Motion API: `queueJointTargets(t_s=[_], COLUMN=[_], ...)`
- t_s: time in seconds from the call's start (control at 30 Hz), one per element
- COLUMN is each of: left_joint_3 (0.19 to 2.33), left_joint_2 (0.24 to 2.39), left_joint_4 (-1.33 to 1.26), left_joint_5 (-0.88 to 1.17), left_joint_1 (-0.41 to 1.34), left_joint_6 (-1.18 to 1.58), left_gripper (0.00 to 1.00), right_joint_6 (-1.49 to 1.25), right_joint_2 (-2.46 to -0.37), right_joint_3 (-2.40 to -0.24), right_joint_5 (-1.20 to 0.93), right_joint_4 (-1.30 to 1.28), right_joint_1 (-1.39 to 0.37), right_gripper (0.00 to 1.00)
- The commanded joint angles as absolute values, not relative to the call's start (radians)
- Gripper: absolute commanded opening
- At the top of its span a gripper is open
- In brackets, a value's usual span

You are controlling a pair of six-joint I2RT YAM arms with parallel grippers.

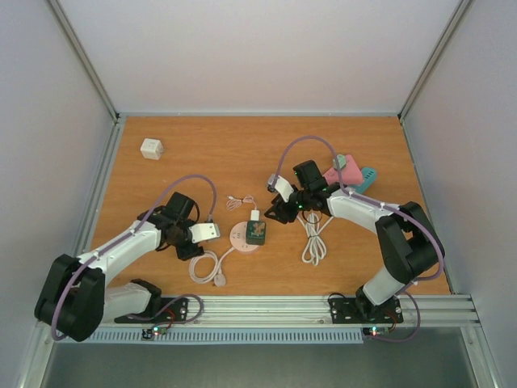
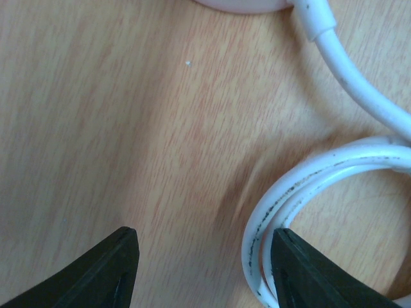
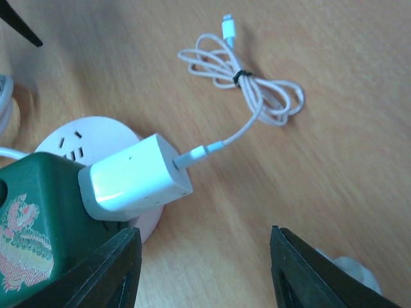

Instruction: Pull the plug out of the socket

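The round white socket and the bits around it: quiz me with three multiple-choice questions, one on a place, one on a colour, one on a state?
1. Where on the table is the white cube? A far left corner B near right corner C dead centre
2. What colour is the block on the socket? A red B green C yellow
3. The white charger has its thin cable: A cut B plugged in C missing
Key: A, it sits far left; B, dark green; B, its connector sits in the charger.
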State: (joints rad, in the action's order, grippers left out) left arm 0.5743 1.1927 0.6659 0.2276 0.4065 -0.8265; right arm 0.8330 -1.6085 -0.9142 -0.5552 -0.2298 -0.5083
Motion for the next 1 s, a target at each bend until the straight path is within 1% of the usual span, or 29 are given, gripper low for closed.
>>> queueJointTargets(t_s=[0.0, 0.17, 0.33, 0.63, 0.77, 0.83, 0.9, 0.97], left_joint_3=[0.561, 0.584, 0.613, 0.597, 0.607, 0.607, 0.598, 0.588], left_joint_2=[1.232, 1.276, 1.312, 1.291, 1.284, 1.282, 1.274, 1.267], left_joint_4=[0.627, 0.571, 0.563, 0.606, 0.630, 0.648, 0.665, 0.667], left_joint_5=[0.185, 0.155, 0.190, 0.280, 0.330, 0.350, 0.364, 0.364], left_joint_1=[0.413, 0.411, 0.410, 0.412, 0.430, 0.438, 0.448, 0.466], left_joint_6=[-0.851, -0.815, -0.791, -0.862, -0.844, -0.838, -0.847, -0.851], left_gripper=[0.56, 0.52, 0.49, 0.48, 0.48, 0.47, 0.47, 0.47], right_joint_6=[0.869, 0.891, 0.886, 0.861, 0.844, 0.840, 0.829, 0.807], right_joint_2=[-1.619, -1.626, -1.611, -1.566, -1.564, -1.548, -1.523, -1.498], right_joint_3=[-0.883, -0.857, -0.842, -0.829, -0.833, -0.833, -0.834, -0.833], right_joint_5=[-0.569, -0.563, -0.562, -0.548, -0.533, -0.541, -0.554, -0.553], right_joint_4=[-0.214, -0.216, -0.213, -0.222, -0.238, -0.262, -0.291, -0.327], right_joint_1=[-0.535, -0.563, -0.566, -0.560, -0.543, -0.511, -0.482, -0.476], right_gripper=[0.55, 0.54, 0.55, 0.56, 0.57, 0.59, 0.68, 0.75])
